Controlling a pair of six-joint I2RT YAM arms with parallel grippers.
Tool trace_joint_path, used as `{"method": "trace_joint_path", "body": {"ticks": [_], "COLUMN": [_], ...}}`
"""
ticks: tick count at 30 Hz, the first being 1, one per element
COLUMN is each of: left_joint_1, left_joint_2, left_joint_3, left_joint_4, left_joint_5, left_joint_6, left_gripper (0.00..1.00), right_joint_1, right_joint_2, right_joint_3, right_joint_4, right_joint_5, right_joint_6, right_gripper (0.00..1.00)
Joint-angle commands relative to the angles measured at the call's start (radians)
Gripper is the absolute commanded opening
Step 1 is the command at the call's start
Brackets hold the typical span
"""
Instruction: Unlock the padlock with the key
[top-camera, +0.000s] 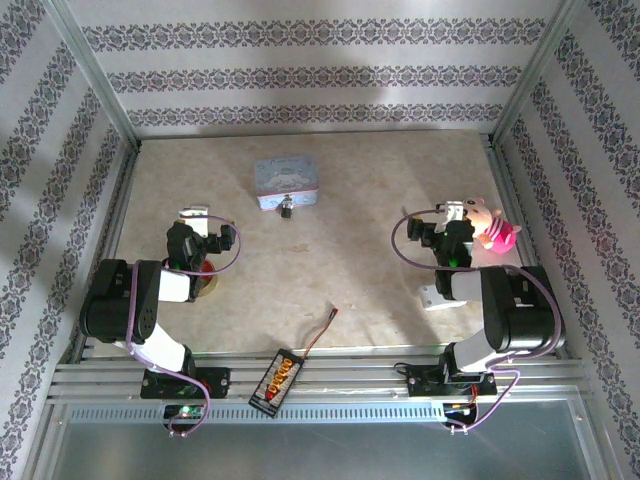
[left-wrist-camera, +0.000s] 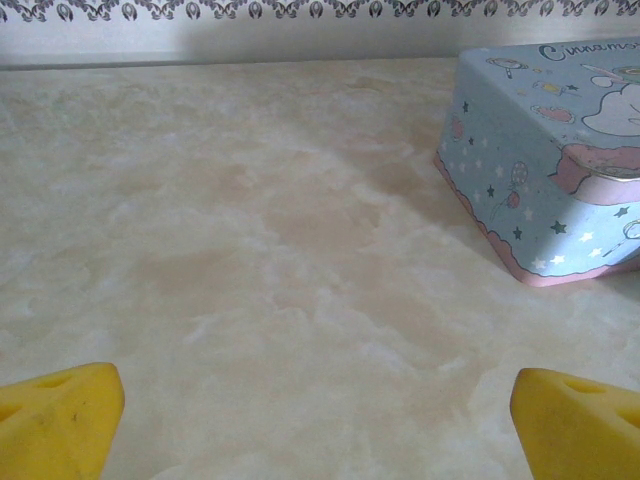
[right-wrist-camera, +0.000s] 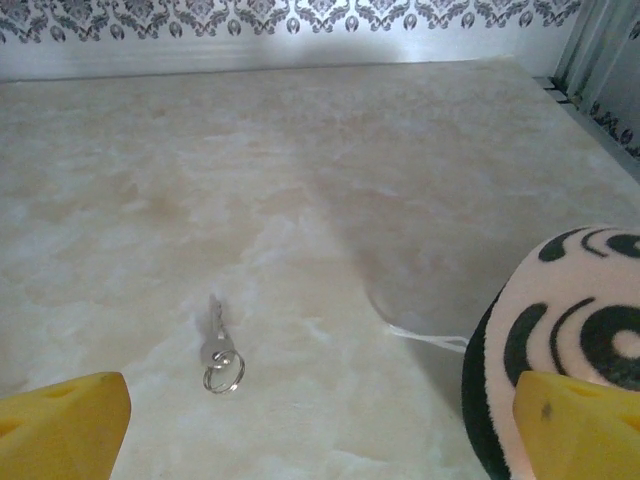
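From above, the blue tin (top-camera: 287, 182) is sitting toward the far wall, with the padlock (top-camera: 287, 210) lying just beside its near side. The left claw (top-camera: 193, 213) and the right claw (top-camera: 455, 212) are sitting well apart from it, with a pink plush toy (top-camera: 496, 232) just beside the right one. At the left wrist, the yellow fingers (left-wrist-camera: 60, 420) are standing wide open and holding nothing, with the tin ahead to the right. At the right wrist, the fingers (right-wrist-camera: 65, 425) are likewise gaping empty, and the key (right-wrist-camera: 215, 348) is lying on the table (right-wrist-camera: 150, 180) ahead.

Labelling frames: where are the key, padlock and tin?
key (right-wrist-camera: 214, 322): right wrist view, on its blade.
padlock (top-camera: 286, 210): top external view, on its body.
tin (left-wrist-camera: 500, 190): left wrist view, on its side wall.
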Motion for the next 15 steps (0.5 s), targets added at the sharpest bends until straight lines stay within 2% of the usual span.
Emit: {"method": "trace_joint_path", "body": {"ticks": [1, 8, 11, 15], "left_joint_1": [0.011, 0.011, 0.011, 0.011], "left_joint_2": [-0.038, -0.218, -0.324, -0.408], "left_joint_3": [0.007, -0.001, 0.013, 0.052], "left_joint_4": [-0.039, -0.175, -0.264, -0.364], "left_joint_5": [-0.037, -0.101, -0.132, -0.105], "left_joint_6": [-0.019, -0.036, -0.087, -0.199], "left_gripper": [0.99, 0.99, 0.99, 0.99], "right_joint_1": [0.010, 0.012, 0.027, 0.084], "right_joint_2": [-0.063, -0.196, -0.221, -0.205], "right_joint_3": [0.056, 0.131, 0.185, 0.276], "right_joint_4": [-0.103, -0.380, -0.509, -0.673], "right_joint_5": [0.042, 0.089, 0.082, 0.101], "right_joint_6": [0.012, 0.071, 0.105, 0.130], "right_gripper": [0.98, 0.98, 0.97, 0.82]}}
